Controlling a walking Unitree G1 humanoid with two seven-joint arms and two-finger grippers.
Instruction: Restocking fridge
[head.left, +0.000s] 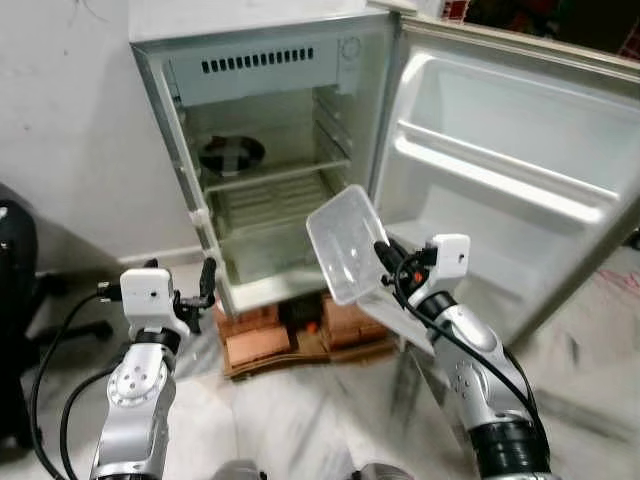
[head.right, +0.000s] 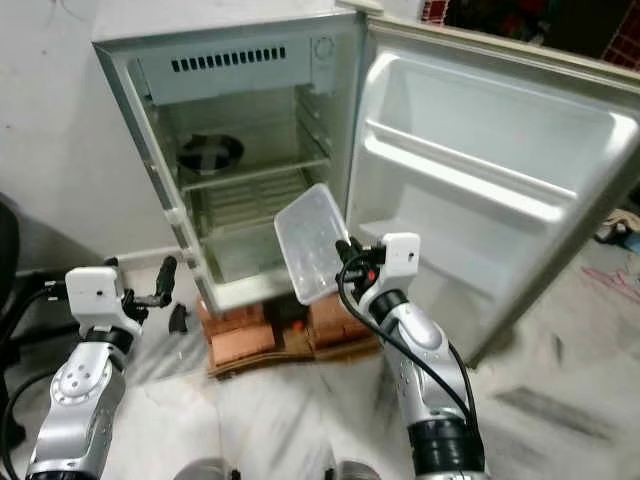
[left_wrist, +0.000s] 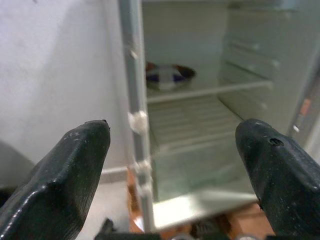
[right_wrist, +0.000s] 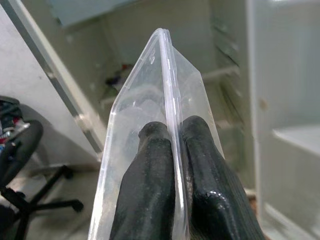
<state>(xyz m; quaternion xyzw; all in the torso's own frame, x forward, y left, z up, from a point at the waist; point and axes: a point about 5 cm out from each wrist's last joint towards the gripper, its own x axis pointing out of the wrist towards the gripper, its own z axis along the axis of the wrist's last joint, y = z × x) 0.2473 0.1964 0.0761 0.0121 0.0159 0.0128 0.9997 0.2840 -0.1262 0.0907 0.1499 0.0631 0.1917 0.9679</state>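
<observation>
Your right gripper (head.left: 381, 262) pinches a clear, thin-walled plastic container (head.left: 346, 243) by its rim, jaws closed on it, tilted, at 5 o'clock from the fridge (head.left: 270, 150) shelf. Left gripper (left_wrist: 170, 150): matte black fingers spread wide, nothing held.

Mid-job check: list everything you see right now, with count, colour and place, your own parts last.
fridge: one, white, ahead, door open to the right.
bowl: one, dark, on the fridge's upper shelf.
bricks: several, reddish, under the fridge.
chair: one, black, on the left by the wall.
container: one, clear plastic, held tilted before the fridge.
right claw: shut on the container's rim.
left claw: open, holding nothing, low at the left.
</observation>
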